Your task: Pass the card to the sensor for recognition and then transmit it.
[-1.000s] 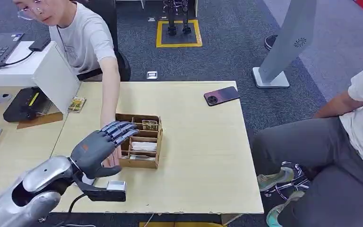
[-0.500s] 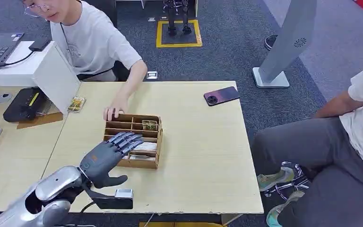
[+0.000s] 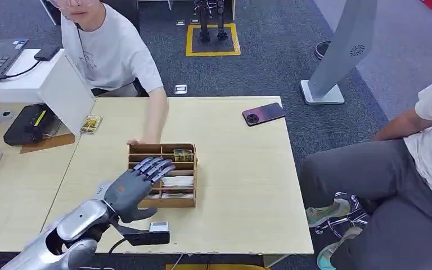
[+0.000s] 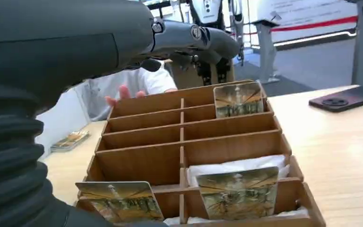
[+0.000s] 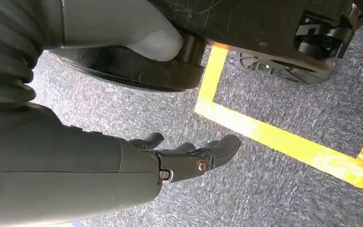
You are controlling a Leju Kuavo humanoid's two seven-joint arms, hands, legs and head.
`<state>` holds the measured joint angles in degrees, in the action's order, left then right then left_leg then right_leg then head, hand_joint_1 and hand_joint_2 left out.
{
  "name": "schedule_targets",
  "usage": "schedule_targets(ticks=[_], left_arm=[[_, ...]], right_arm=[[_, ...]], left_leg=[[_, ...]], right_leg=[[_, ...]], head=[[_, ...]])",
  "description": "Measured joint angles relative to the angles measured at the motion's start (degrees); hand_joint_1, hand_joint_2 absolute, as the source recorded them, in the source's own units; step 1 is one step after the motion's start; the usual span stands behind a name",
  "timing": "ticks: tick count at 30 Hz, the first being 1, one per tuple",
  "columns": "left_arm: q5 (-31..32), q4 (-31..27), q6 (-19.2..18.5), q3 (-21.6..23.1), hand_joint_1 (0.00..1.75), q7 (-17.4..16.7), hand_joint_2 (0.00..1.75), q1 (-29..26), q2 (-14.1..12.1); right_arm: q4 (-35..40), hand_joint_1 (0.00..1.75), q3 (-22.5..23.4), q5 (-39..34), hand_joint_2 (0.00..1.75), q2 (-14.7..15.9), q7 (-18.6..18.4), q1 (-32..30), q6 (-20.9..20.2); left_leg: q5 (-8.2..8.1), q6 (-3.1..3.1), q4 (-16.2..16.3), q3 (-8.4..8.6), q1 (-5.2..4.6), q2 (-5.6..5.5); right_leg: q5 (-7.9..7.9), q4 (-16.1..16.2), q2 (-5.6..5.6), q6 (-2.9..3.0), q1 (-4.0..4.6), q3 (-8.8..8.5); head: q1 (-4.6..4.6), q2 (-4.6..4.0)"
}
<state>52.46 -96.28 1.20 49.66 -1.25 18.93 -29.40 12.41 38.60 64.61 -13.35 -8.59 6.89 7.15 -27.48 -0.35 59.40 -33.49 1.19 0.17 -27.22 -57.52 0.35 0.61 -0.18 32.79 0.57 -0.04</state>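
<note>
Left hand (image 3: 132, 188) hovered over the near-left part of the wooden divided box (image 3: 189, 196) on the counter (image 3: 242, 169), fingers spread, grasping nothing. Cards stood upright in the box: one card (image 4: 238, 99) in a far compartment, two cards (image 4: 238, 191) in the nearest row, with white paper (image 4: 227, 165) just behind them; a person's hand (image 3: 136, 142) touched the box's far-left edge. Right hand (image 5: 189, 158) hung above grey carpet (image 5: 264, 189) near a yellow floor line (image 5: 264, 135), fingers loosely extended and released; a dark phone (image 3: 264, 113) lay at the counter's far edge.
</note>
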Motion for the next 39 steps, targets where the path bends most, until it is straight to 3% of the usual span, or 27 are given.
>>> schedule_targets(ticks=[13, 21, 39], left_arm=[[2.3, 2.9, 1.7, -0.2, 0.0, -1.0, 1.75, -1.3, 3.0], [-4.4, 3.0, -1.8, -0.2, 0.0, 2.4, 1.75, -1.6, 3.1], [-7.7, 2.9, -3.0, -0.2, 0.0, 2.9, 1.75, -1.8, 2.8]], right_arm=[[0.0, 0.0, 0.0, 0.2, 1.75, 0.0, 0.0, 0.0, 0.1], [0.0, 0.0, 0.0, 0.2, 1.75, 0.0, 0.0, 0.0, 0.1], [0.0, 0.0, 0.0, 0.1, 1.75, 0.0, 0.0, 0.0, 0.1]], left_leg=[[0.0, 0.0, 0.0, 0.0, -0.01, 0.0], [0.0, 0.0, 0.0, 0.0, 0.0, 0.0], [0.0, 0.0, 0.0, 0.0, 0.0, 0.0]], right_leg=[[0.0, 0.0, 0.0, 0.0, 0.0, -0.01], [0.0, 0.0, 0.0, 0.0, 0.0, -0.01], [0.0, 0.0, 0.0, 0.0, 0.0, -0.01]], head=[[0.0, 0.0], [0.0, 0.0], [0.0, 0.0]])
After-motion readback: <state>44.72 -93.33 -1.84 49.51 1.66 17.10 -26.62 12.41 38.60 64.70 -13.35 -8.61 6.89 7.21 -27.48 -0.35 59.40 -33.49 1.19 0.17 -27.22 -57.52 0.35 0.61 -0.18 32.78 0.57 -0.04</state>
